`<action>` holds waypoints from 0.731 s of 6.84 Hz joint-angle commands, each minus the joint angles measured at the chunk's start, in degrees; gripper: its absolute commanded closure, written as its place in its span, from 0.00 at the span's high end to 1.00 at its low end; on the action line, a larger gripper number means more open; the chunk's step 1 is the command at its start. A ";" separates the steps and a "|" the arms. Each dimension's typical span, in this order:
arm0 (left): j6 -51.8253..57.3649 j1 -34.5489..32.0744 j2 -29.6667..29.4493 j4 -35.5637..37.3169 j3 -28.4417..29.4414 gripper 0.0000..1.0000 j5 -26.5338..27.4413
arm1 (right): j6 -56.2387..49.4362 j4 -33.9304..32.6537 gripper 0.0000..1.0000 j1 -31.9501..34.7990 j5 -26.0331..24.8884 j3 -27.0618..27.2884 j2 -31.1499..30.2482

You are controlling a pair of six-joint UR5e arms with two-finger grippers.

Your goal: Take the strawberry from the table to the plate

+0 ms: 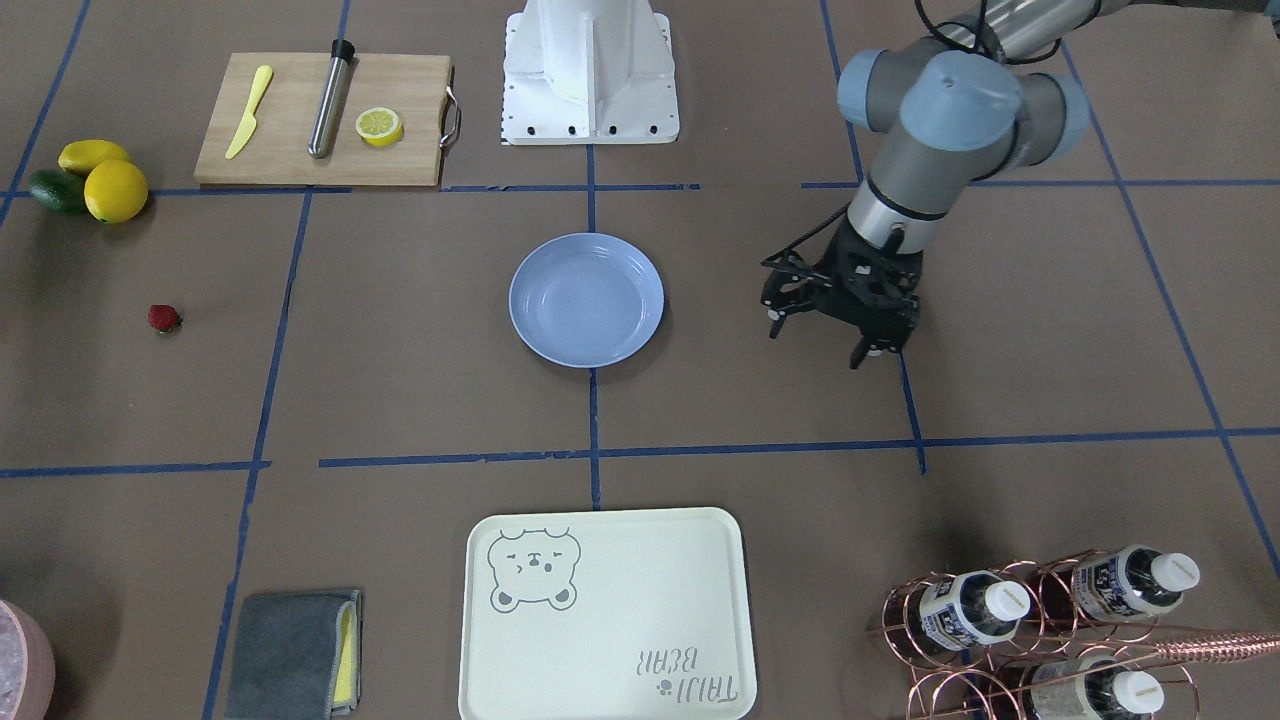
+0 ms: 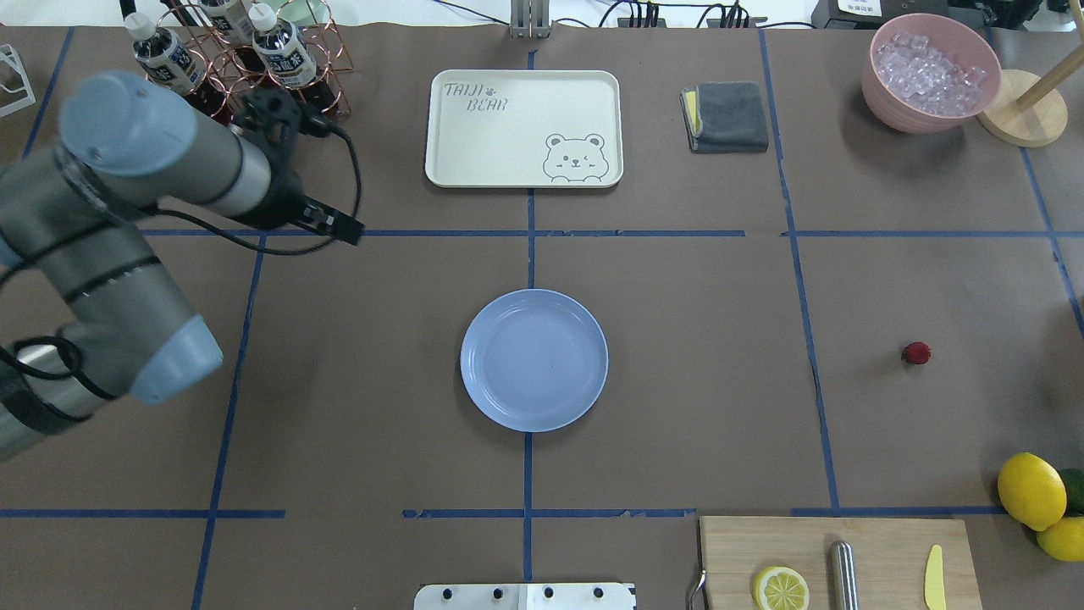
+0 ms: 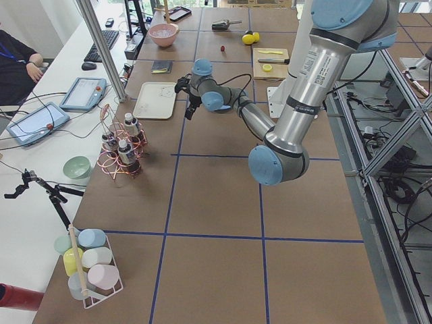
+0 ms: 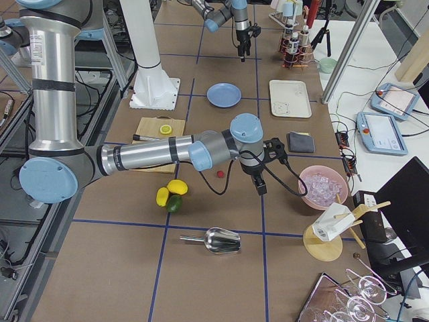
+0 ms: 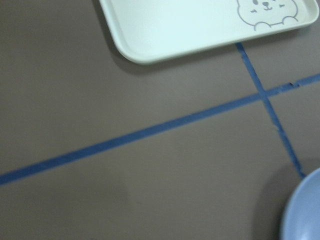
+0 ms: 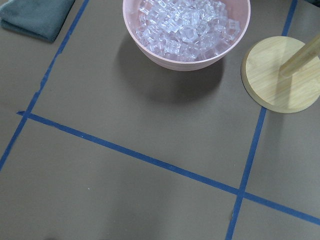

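The strawberry (image 1: 164,318) (image 2: 915,352) (image 4: 219,174) lies alone on the brown paper table (image 1: 420,400), small and dark red, well off to one side of the plate. The light-blue plate (image 1: 586,298) (image 2: 533,359) sits at the table's middle with nothing on it. On the plate's other side, my left gripper (image 1: 815,340) (image 2: 339,224) hangs well above the table, open and holding nothing. My right gripper (image 4: 260,182) shows only in the exterior right view, high between the strawberry and the ice bowl. I cannot tell whether it is open or shut.
A wooden cutting board (image 1: 320,120) carries a lemon half, a yellow knife and a steel cylinder. Lemons (image 1: 115,190) lie beside it. The bear tray (image 1: 605,610), a bottle rack (image 1: 1050,620), a grey cloth (image 1: 295,655), an ice bowl (image 2: 931,72) and a wooden stand (image 2: 1025,110) line the far side.
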 commanded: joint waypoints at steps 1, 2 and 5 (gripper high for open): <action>21.43 -19.35 5.46 9.23 1.20 1.00 -11.04 | -0.18 1.01 1.00 -1.41 -0.09 0.06 -0.61; 30.73 -25.98 11.15 9.34 3.05 1.00 -11.91 | 0.08 0.92 1.00 -2.03 0.08 0.24 -0.70; 44.32 -41.46 16.70 15.05 11.69 1.00 -13.75 | 8.82 0.83 1.00 -8.86 -0.71 2.68 -0.35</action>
